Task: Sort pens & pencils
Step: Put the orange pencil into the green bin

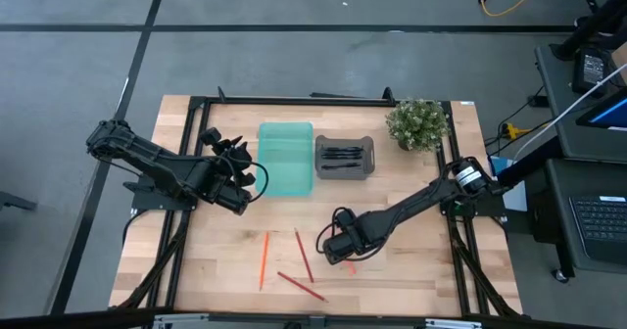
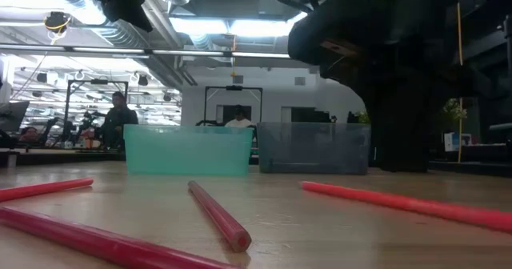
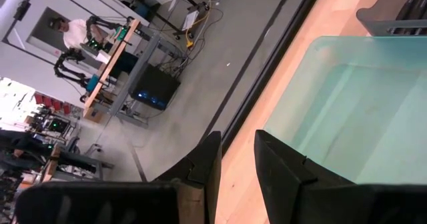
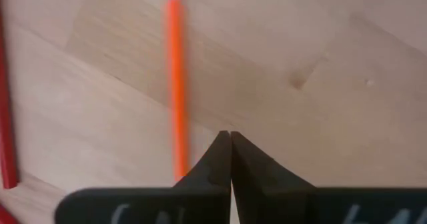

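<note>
Pens and pencils, positions noted.
Black pens (image 1: 343, 157) lie in the grey tray (image 1: 321, 168); orange and red pencils (image 1: 297, 260) lie scattered flat before it.
</note>
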Controlling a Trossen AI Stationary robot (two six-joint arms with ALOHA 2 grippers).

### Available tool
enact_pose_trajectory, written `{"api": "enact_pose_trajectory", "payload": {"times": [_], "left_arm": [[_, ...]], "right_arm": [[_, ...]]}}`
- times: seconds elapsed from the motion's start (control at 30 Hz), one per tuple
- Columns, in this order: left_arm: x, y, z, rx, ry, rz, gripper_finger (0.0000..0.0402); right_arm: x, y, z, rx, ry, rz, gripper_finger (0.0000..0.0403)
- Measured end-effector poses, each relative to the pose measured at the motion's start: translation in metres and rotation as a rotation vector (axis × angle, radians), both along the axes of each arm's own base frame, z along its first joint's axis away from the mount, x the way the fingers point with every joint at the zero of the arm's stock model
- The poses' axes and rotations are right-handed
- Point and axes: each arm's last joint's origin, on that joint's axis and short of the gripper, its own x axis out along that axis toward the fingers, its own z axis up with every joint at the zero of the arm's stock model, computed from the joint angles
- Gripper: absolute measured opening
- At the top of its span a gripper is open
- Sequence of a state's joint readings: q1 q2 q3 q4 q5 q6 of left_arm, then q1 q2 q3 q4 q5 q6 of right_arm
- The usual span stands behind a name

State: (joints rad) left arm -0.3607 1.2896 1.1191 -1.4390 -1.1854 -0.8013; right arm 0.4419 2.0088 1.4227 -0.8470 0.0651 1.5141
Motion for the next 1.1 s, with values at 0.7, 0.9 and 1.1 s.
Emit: {"api": "enact_pose_trajectory", "payload": {"times": [0.7, 0.9, 1.1], "left_arm": [[0.0, 0.0, 0.0, -0.01, 0.004, 0.001, 0.0085], [0.0, 0.0, -0.001, -0.028, 0.011, 0.0, 0.0085], [0.0, 0.0, -0.001, -0.028, 0.01, 0.0, 0.0085]], "right_arm": [[0.016, 0.016, 0.0, 0.004, -0.225, -0.008, 0.012], [0.019, 0.026, -0.031, 0.032, -0.16, -0.024, 0.0125], [0.021, 0.03, -0.043, 0.039, -0.147, -0.022, 0.0123]]}}
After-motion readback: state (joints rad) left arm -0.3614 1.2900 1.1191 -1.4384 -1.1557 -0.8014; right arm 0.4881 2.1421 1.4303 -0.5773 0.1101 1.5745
